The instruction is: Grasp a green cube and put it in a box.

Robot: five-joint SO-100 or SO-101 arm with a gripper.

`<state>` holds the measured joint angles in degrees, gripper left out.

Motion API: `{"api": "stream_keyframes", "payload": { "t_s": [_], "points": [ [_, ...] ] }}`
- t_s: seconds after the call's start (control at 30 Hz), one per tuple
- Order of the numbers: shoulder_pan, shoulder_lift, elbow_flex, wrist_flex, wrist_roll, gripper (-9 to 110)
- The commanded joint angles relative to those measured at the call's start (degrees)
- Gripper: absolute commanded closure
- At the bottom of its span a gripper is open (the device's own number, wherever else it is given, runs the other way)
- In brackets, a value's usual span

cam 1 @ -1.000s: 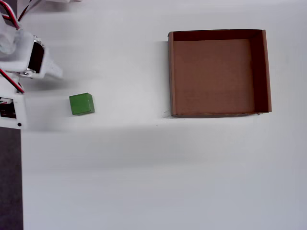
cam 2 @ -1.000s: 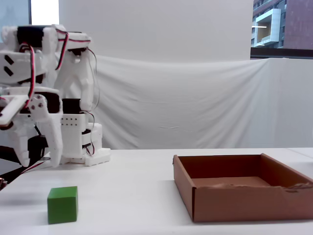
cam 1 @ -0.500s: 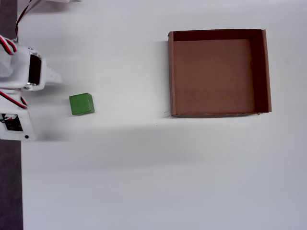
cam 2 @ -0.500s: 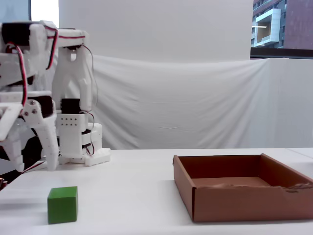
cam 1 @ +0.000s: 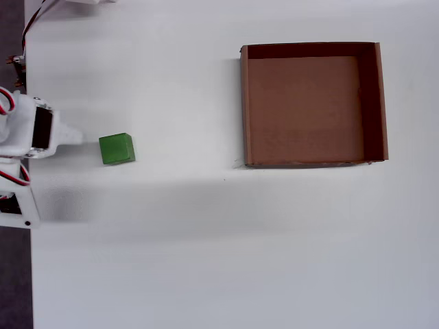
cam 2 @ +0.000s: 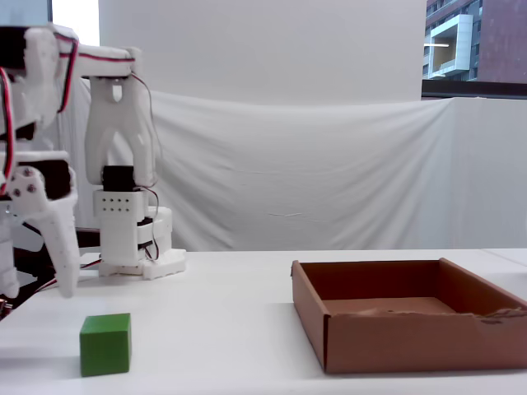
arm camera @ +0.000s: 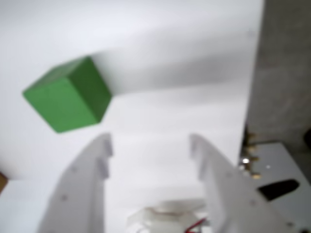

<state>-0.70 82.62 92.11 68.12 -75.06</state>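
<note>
The green cube (cam 1: 116, 149) sits on the white table, far left of the box (cam 1: 244, 103), a shallow brown cardboard tray with nothing in it. The fixed view shows the green cube (cam 2: 105, 344) at the front left and the box (cam 2: 412, 339) at the right. My gripper (cam 1: 58, 137) hangs just left of the cube and does not touch it. In the fixed view my gripper (cam 2: 37, 288) is above table level, behind and left of the cube. In the wrist view my gripper (arm camera: 150, 143) is open and holds nothing. There the green cube (arm camera: 68, 94) lies beyond the left fingertip, outside the gap.
The arm's white base (cam 2: 132, 239) stands at the back left of the table. The table's left edge (cam 1: 30, 274) runs close beside my gripper, with dark floor beyond it. A white cloth (cam 2: 313, 173) hangs behind the table.
My gripper has swung toward the front of the table, into line with the cube and lower. In the fixed view it has shifted left. The cube and the box have not moved.
</note>
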Motion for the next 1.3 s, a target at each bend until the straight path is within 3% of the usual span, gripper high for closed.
{"api": "stream_keyframes", "payload": {
  "t_s": [0.0,0.47,1.27],
  "points": [
    [-1.41,-1.32,-5.19,0.35,0.88,80],
    [-10.81,-2.81,-7.73,3.43,4.57,80],
    [-11.87,-5.01,-4.13,0.18,4.75,80]
  ]
}}
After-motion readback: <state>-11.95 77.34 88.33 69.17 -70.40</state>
